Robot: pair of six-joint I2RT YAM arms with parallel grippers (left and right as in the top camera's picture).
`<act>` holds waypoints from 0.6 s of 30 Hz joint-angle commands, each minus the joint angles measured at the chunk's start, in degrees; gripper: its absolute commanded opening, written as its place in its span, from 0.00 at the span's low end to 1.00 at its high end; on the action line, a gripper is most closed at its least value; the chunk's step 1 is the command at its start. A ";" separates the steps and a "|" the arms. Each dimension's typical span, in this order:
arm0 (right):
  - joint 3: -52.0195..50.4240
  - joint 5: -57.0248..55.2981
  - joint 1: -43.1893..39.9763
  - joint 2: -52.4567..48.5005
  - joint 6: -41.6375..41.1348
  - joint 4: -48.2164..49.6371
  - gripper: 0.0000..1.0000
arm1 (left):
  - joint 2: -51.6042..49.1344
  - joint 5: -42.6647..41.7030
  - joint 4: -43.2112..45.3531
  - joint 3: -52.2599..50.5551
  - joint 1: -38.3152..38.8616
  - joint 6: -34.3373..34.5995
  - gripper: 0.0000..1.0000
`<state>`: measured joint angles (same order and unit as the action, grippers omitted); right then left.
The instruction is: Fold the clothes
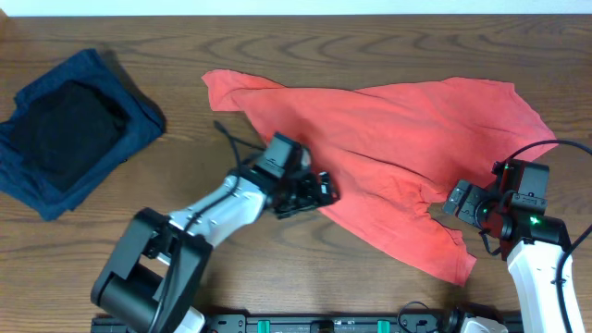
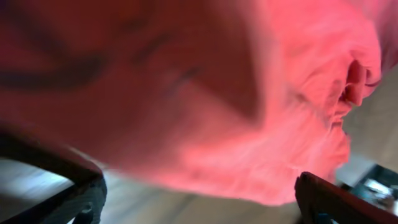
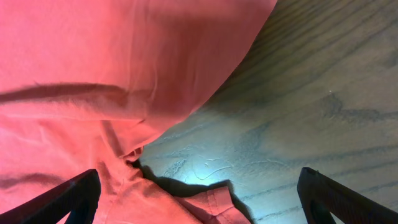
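The coral-red T-shirt [image 1: 398, 139] lies spread and wrinkled across the middle and right of the table. No lettering shows in the overhead view. My left gripper [image 1: 310, 192] is at the shirt's lower left edge. In the left wrist view its fingers [image 2: 199, 193] are wide apart and empty, with the blurred shirt [image 2: 217, 93] just beyond them. My right gripper [image 1: 462, 205] is at the shirt's lower right part. In the right wrist view its fingers [image 3: 199, 193] are wide apart, with a hemmed fold of the shirt [image 3: 93, 62] lying between them, not gripped.
A folded navy-blue garment [image 1: 139, 125] lies at the far left with a black garment [image 1: 65, 129] on top of it. The wooden table [image 1: 277, 46] shows bare along the back edge and between the two piles.
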<state>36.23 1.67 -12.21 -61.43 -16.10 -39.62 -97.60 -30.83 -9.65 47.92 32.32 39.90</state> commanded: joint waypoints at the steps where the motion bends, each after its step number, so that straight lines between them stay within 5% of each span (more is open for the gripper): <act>1: 0.20 -0.37 -0.55 0.35 0.48 -0.11 0.99 | -2.40 14.19 2.34 -1.33 3.45 0.48 0.80; 5: 0.20 -0.39 -0.55 0.35 0.50 -0.28 0.99 | -2.45 21.38 1.55 -1.31 3.26 0.42 0.11; 6: 0.20 -0.37 -0.55 0.35 0.50 -0.31 0.99 | -2.36 21.70 1.22 -1.29 2.32 0.17 0.06; 13: 0.20 -0.39 -0.55 0.35 0.50 -0.31 0.99 | 1.55 21.90 -4.17 3.50 -13.00 -10.40 0.06; 18: 0.20 -0.37 -0.55 0.35 0.50 -0.31 0.99 | 3.56 20.87 -7.06 11.52 -24.41 -11.19 0.09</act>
<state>36.23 1.67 -12.21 -61.43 -16.10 -39.83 -96.90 -11.16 -16.08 54.26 12.49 31.51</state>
